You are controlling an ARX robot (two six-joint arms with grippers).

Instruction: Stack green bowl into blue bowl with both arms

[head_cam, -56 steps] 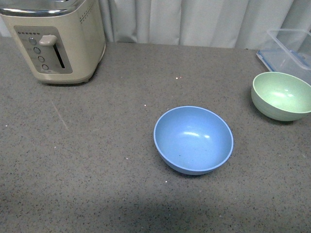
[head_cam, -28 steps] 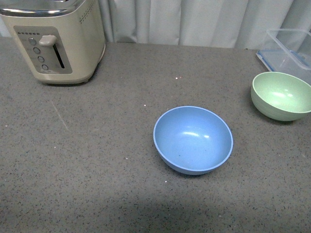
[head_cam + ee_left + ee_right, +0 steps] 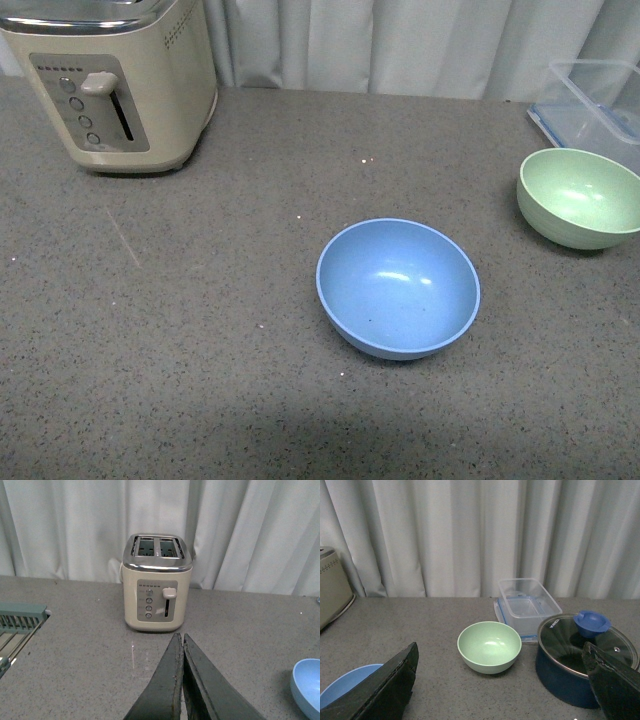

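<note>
Surface: a grey speckled countertop [image 3: 200, 330] is running back to pale pleated curtains [image 3: 400, 45].
Cream toaster [image 3: 120, 90]: standing at the far left.
Clear plastic container [image 3: 600, 95]: sitting far right, just behind the green bowl [image 3: 580, 197].
Dark blue pot [image 3: 560, 680]: standing near that container, wearing a glass lid.
Green bowl: sitting upright at the right edge, mouth facing up. It is round, so it is showing no long axis.
Blue bowl [image 3: 398, 288]: sitting upright near the middle, well apart from the green one.
Left gripper [image 3: 181, 636]: hovering with its fingers pressed together, empty.
Right gripper [image 3: 500, 649]: hovering spread wide, holding nothing.
</note>
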